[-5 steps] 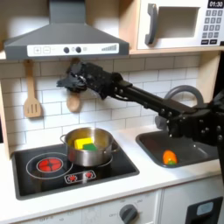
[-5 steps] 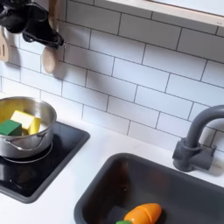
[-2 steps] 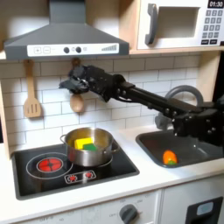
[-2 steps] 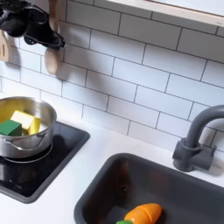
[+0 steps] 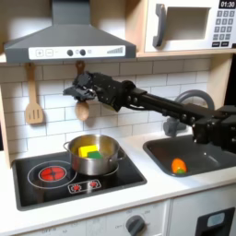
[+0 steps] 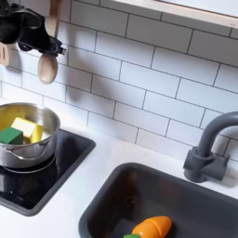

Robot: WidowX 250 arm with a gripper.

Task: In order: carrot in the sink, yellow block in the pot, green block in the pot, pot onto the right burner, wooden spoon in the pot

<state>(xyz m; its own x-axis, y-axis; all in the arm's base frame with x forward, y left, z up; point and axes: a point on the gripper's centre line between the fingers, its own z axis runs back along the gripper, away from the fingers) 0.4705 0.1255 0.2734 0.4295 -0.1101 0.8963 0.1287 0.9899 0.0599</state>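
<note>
The gripper [image 5: 81, 89] is up against the white tile wall [image 5: 138, 78], tucked under the range hood [image 5: 64, 41] in the first exterior view — not much room there, with the hood edge right above and the tiles right behind. The jaws are clamped on the handle of the wooden spoon [image 5: 82, 109], which hangs down from them with its oval light-brown bowl lowest; in the second exterior view the spoon [image 6: 47, 65] shows just off the tiles, above the pot. A slotted wooden spatula [image 5: 34, 103] hangs on the wall to the first exterior view's left of the gripper, close but apart from it. Below there's open air down to the pot [image 5: 93, 155], shiny steel, sitting on the black cooktop [image 5: 55, 180] on the burner to the first exterior view's right — the red-ringed burner [image 5: 52, 172] beside it is bare. The yellow block [image 6: 25, 126] and green block [image 6: 11, 136] lie inside the pot, touching. Over in the dark grey sink [image 6: 112, 200], the carrot [image 6: 152, 226] lies on the bottom near the front, with the arched faucet [image 6: 206, 149] at the back rim. The white worktop [image 6: 79, 181] between cooktop and sink is open.
</note>
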